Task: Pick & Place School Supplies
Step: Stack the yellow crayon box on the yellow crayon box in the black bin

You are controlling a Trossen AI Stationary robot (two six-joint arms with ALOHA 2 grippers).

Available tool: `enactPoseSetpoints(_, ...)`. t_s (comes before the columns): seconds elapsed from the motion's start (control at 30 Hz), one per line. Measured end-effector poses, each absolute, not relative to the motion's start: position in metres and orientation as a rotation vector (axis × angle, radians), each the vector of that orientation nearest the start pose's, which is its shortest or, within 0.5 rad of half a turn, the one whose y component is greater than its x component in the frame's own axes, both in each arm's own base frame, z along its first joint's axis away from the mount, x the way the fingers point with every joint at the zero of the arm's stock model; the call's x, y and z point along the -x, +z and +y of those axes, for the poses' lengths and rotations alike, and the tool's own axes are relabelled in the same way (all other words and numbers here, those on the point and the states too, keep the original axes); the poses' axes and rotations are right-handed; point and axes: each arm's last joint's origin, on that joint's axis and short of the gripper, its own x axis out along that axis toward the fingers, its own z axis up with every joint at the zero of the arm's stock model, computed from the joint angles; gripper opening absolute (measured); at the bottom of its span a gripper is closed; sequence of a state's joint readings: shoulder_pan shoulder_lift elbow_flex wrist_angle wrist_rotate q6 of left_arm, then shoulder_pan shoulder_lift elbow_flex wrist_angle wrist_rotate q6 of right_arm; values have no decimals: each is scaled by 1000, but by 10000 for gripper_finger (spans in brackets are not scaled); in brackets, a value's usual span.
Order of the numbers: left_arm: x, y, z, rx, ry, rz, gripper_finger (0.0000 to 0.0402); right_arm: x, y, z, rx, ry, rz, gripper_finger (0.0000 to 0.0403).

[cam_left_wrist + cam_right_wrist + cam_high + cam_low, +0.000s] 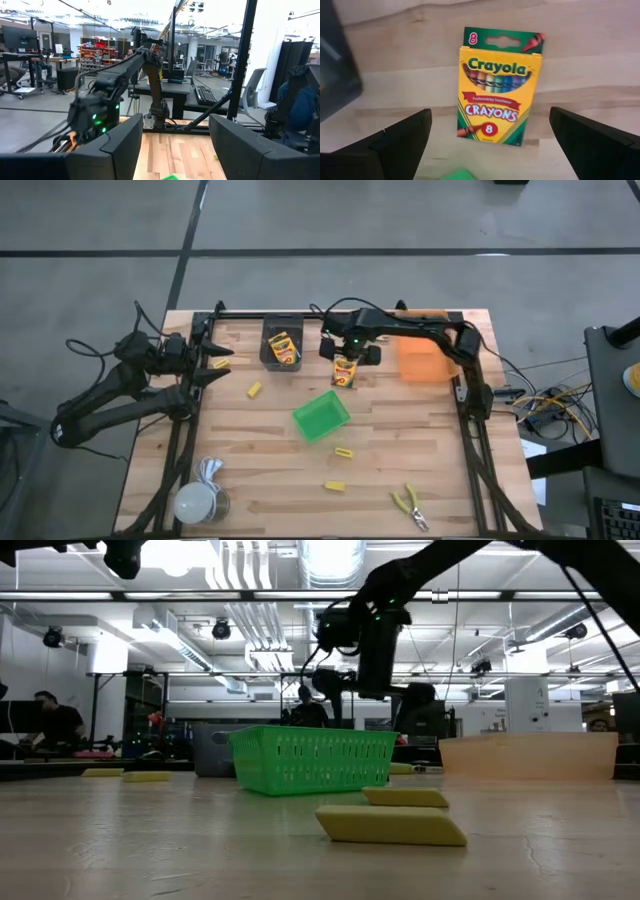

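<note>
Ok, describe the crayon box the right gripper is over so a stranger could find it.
Start at the grey bin at the table's far edge. Just right of it a crayon box lies flat on bare wood, under the open right gripper. The other crayon box sits inside the bin.

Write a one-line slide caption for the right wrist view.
Open right end effector poised above a crayon box lying flat on the wooden table.

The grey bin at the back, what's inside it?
A yellow-and-green crayon box lies inside the grey bin. Whatever sits beneath that box is covered.
</note>
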State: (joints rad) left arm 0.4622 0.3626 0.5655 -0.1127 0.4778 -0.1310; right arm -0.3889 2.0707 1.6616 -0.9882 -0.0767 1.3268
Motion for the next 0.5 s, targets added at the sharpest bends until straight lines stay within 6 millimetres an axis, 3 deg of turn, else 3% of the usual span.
enactPoseSetpoints(0.2,-90,314,30,90,-21,-79,234,-394,184,-158,-1423,-1181,1103,400)
enactPoseSetpoints(0.5,-90,314,30,90,-21,-79,234,-393,185,-158,-1454,-1248,1063,400)
